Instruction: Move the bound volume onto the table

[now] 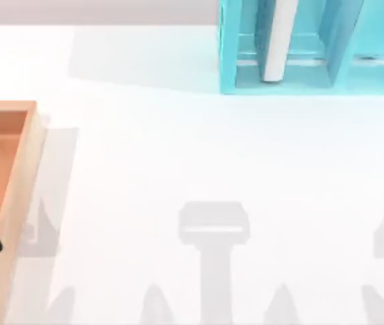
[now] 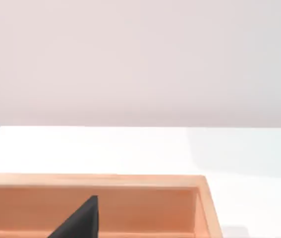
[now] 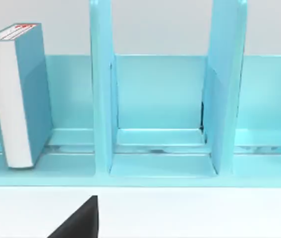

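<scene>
Upright at the far right of the table (image 1: 192, 156), in one bay of the cyan shelf unit (image 1: 229, 54): the bound volume (image 1: 279, 40), white page edges outward, teal cover (image 3: 33, 84) flanked by dividers in the right wrist view. Not yet lifted out, not yet on the white surface; by these pictures, the whole task left to do: reach, grasp, withdrawal from the bay, placement flat on the table. At the left edge of the top view, over the orange-brown wooden tray (image 1: 22, 176): a dark part of the left arm, well apart from the shelf, apparently parked; finger state impossible to tell. Facing the shelf front from a short way back: the right wrist camera, with the volume in a bay off to one side rather than straight ahead. Right gripper (image 3: 78, 220) seen as one dark finger tip only, near the shelf but apart from the volume, nothing visibly held; open or closed, impossible to tell.
</scene>
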Controlling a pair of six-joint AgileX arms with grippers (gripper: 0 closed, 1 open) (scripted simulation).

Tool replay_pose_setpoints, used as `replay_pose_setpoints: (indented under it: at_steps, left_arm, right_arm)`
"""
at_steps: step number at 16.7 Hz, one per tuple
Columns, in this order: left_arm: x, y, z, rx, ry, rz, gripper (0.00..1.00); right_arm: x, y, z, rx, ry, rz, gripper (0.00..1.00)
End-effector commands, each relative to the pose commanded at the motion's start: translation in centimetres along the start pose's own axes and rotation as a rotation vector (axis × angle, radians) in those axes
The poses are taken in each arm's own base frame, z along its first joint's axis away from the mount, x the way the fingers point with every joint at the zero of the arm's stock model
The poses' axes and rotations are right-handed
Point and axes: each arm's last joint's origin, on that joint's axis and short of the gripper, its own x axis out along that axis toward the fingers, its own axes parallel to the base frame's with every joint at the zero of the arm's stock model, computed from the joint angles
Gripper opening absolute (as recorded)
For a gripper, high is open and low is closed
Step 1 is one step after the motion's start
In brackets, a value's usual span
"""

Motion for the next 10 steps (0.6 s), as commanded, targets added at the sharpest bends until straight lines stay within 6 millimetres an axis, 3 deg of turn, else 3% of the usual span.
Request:
replay_pose_setpoints:
  at_steps: [4,10]
  left_arm:
    - [0.0,0.0,0.0,0.000,0.000,0.000,1.00]
    - [0.0,0.0,0.0,0.000,0.000,0.000,1.00]
  right_arm:
    - [0.0,0.1,1.0,0.001,-0.027,-0.001,1.00]
    - [2.0,0.9,8.4,0.019,-0.180,-0.022,1.00]
